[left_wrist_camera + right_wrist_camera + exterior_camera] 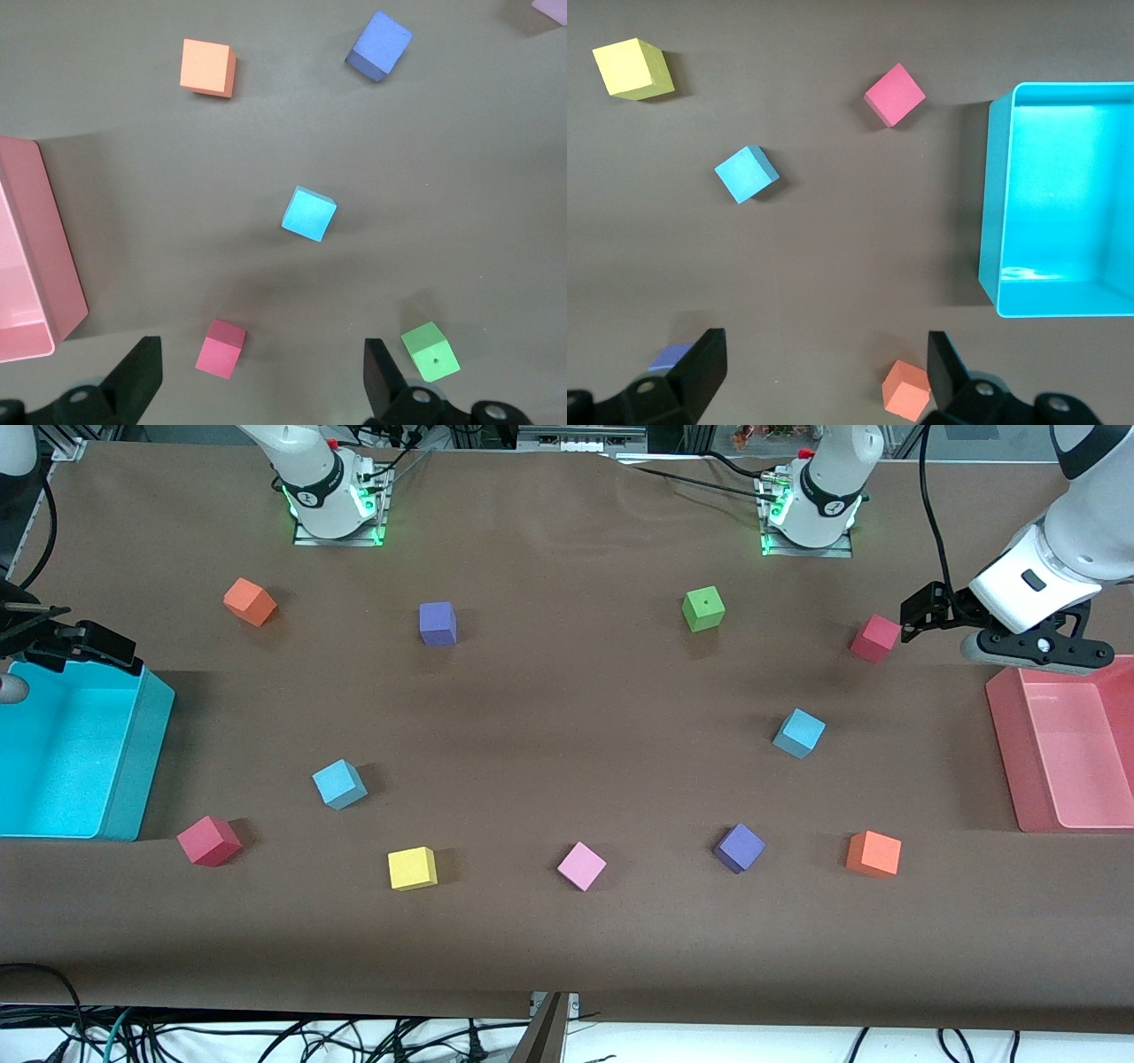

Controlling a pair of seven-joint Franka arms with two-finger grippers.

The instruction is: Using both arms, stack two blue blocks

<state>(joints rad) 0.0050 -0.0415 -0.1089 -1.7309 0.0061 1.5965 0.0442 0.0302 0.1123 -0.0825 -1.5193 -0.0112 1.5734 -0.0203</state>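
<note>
Nothing grasped yet, so the step is the approach: each arm takes the blue cube on its own end. Going across the front view from the right arm's end: right pincer hangs over the rim of the large cyan plastic bin, fingers spread wide with nothing between them in its wrist view, pointing straight down. Its target, the light sky-blue foam cube, sits on the brown tabletop between a red foam cube and a yellow foam cube, rotated, so yaw the wrist to square the fingers on flat faces before descending. The second light sky-blue foam cube lies toward the left arm's end, nearer the camera than a crimson foam cube. Left pincer hovers beside the pink plastic tray, fingers also apart and empty, wrist vertical. That cube is also skewed; align likewise. Foam gives, so I'd clamp lightly and centre the stack.
</note>
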